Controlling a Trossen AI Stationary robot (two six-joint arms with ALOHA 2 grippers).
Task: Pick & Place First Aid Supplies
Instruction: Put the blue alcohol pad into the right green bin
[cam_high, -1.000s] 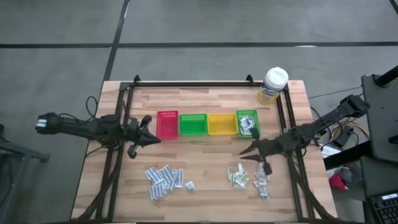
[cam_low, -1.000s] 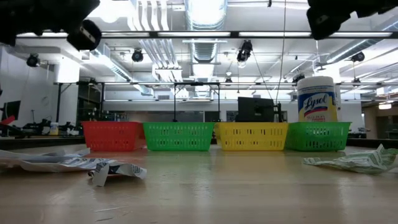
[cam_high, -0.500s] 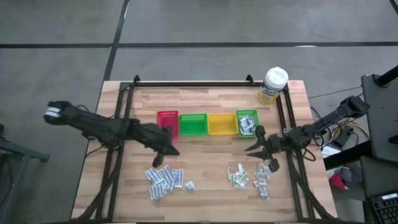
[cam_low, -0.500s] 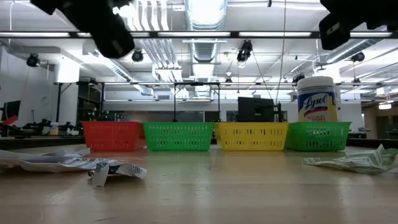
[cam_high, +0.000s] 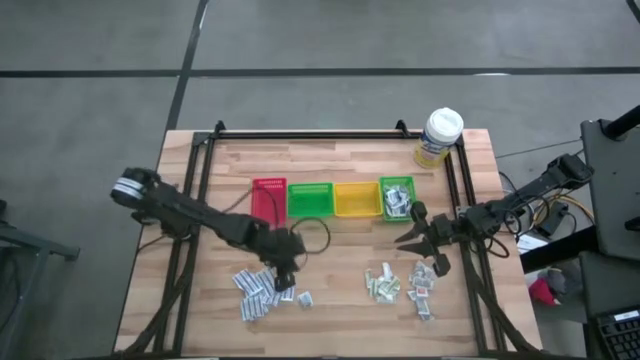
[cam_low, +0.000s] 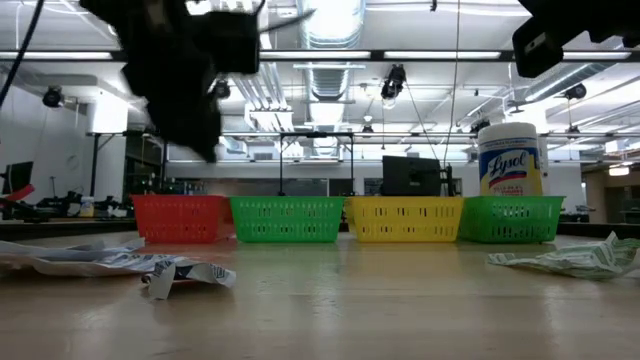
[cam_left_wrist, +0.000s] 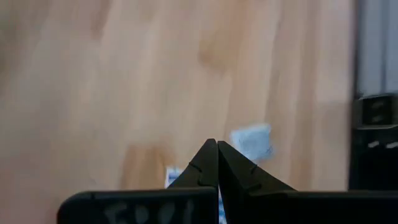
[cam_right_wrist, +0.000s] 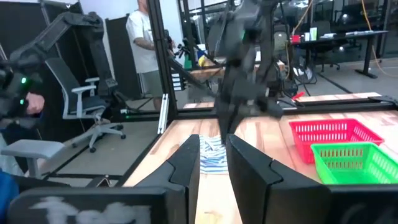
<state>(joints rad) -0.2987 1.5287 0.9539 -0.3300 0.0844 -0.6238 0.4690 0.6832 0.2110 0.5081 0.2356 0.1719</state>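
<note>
White-blue first aid sachets (cam_high: 262, 288) lie in a loose pile on the wooden table, near its front left. A second pile of pale green and white-red sachets (cam_high: 400, 285) lies at the front right. My left gripper (cam_high: 287, 280) hangs above the right end of the white-blue pile, shut and pointing down. Its own view shows the closed tips (cam_left_wrist: 216, 144) over a white-blue sachet (cam_left_wrist: 252, 140). My right gripper (cam_high: 410, 232) is level above the table, just in front of the right-hand green bin (cam_high: 397, 197). It is open, with nothing between its fingers (cam_right_wrist: 186, 163).
Red (cam_high: 268, 198), green (cam_high: 310, 199) and yellow (cam_high: 356, 199) bins stand in a row with the right-hand green bin, which holds some sachets. A yellow wipes tub (cam_high: 438, 137) stands at the far right corner. A black frame (cam_high: 300, 133) borders the table.
My left gripper has swung from beside the red bin toward the table's near edge and right. It has tipped downward and now hangs over the white-blue pile, still shut. My right gripper shifted slightly toward the right edge, then held still.
</note>
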